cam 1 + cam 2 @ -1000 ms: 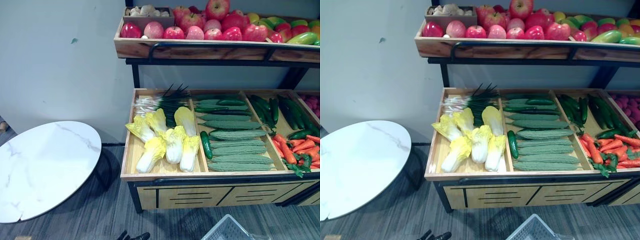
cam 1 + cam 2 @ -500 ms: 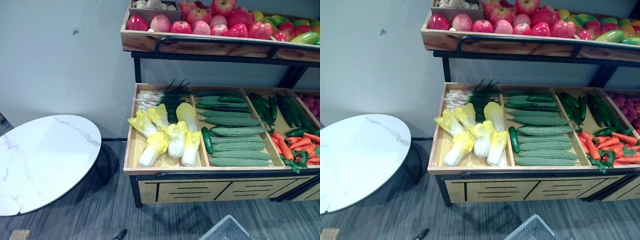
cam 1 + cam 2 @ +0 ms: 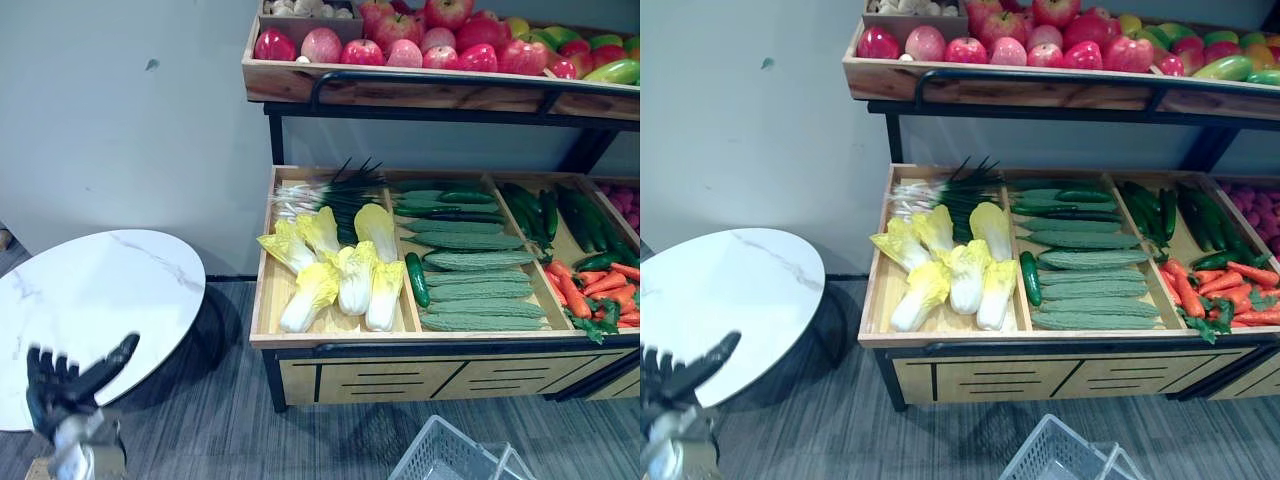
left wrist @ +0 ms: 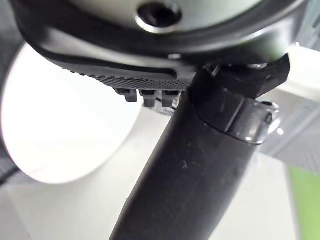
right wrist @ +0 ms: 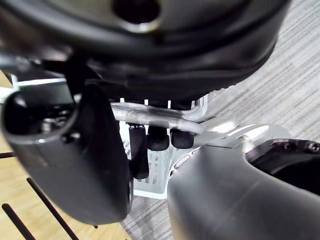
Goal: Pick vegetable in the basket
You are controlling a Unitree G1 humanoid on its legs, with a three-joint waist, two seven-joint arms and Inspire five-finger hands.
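Right hand [image 5: 150, 55] curled round handle [image 5: 165, 122] of white basket [image 5: 150, 172]; grey carpet [image 5: 280, 85].

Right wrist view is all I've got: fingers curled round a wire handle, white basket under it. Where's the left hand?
Observer: Left hand shows at the lower left of the left eye view, fingers straight, holding nothing, in front of the round white table.
Operator: What vegetables are ahead?
Observer: On the stand's lower shelf, the leftmost compartment holds Chinese cabbages, with green onions behind them.
Operator: And where's my basket against that?
Observer: The basket is at the eye views' bottom edge, in front of the next compartment to the right, which holds bumpy green gourds and a few dark cucumbers.
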